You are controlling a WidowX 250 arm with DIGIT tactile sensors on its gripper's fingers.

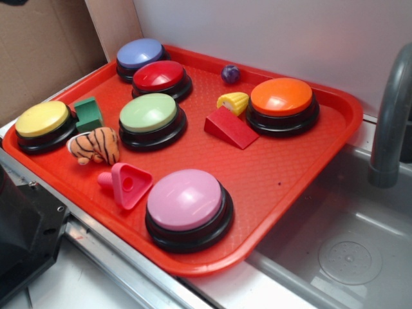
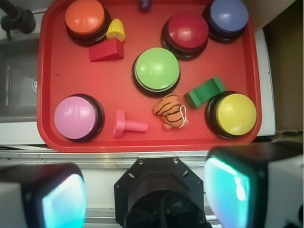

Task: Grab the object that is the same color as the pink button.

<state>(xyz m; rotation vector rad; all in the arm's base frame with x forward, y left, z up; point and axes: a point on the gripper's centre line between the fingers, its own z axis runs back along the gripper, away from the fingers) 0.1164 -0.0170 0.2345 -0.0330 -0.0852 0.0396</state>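
The hot-pink block (image 1: pixel 127 185) lies on the red tray (image 1: pixel 290 174) near its front edge, just left of the pale-pink button (image 1: pixel 187 205). The wrist view shows the block (image 2: pixel 127 124) from the side, its peg pointing right, beside the pink button (image 2: pixel 76 117). My gripper (image 2: pixel 145 197) hangs high above the robot base, back from the tray's near edge. Its two fingers (image 2: pixel 64 202) stand wide apart with nothing between them. The gripper does not show in the exterior view.
On the tray: green button (image 1: pixel 150 117), red button (image 1: pixel 160 77), lilac-blue button (image 1: pixel 140 55), yellow button (image 1: pixel 44 122), orange button (image 1: pixel 282 101), red wedge (image 1: pixel 230 127), toy tiger (image 1: pixel 94 145), green block (image 1: pixel 87 113), corn piece (image 1: pixel 234 101), purple ball (image 1: pixel 230 73). A sink (image 1: pixel 347 244) and grey faucet (image 1: pixel 391 122) lie right.
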